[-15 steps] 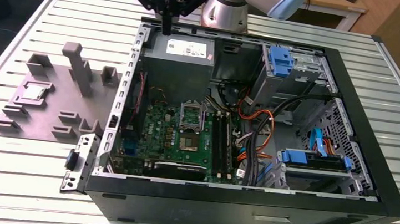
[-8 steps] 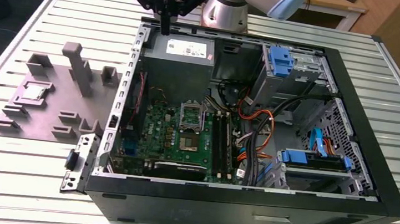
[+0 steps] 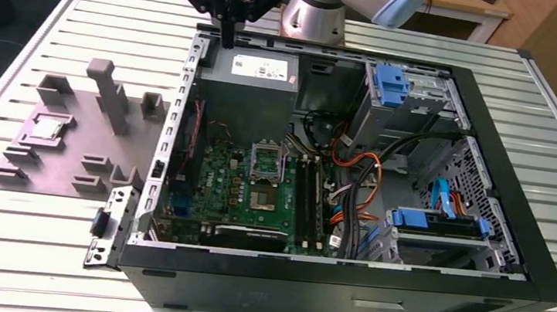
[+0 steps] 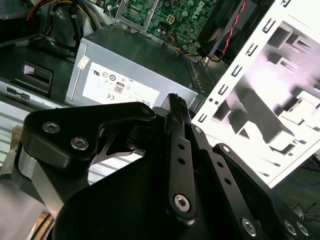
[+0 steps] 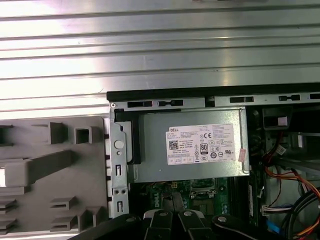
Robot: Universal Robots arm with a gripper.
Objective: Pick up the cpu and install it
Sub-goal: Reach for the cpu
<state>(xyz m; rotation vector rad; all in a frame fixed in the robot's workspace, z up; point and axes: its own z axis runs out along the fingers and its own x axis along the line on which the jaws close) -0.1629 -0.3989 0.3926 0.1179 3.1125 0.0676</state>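
Black angular tool, pinched narrow, hovers over the boxy grey power supply; square silver cpu lies apart.

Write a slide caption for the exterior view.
End effector, shut and empty, by the power supply in the case; cpu on the fixture.

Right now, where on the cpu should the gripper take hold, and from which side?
Probably its two opposite edges, from straight above: the cpu lies flat, lid up, on the fixture plate, whose raised blocks crowd any sideways approach.
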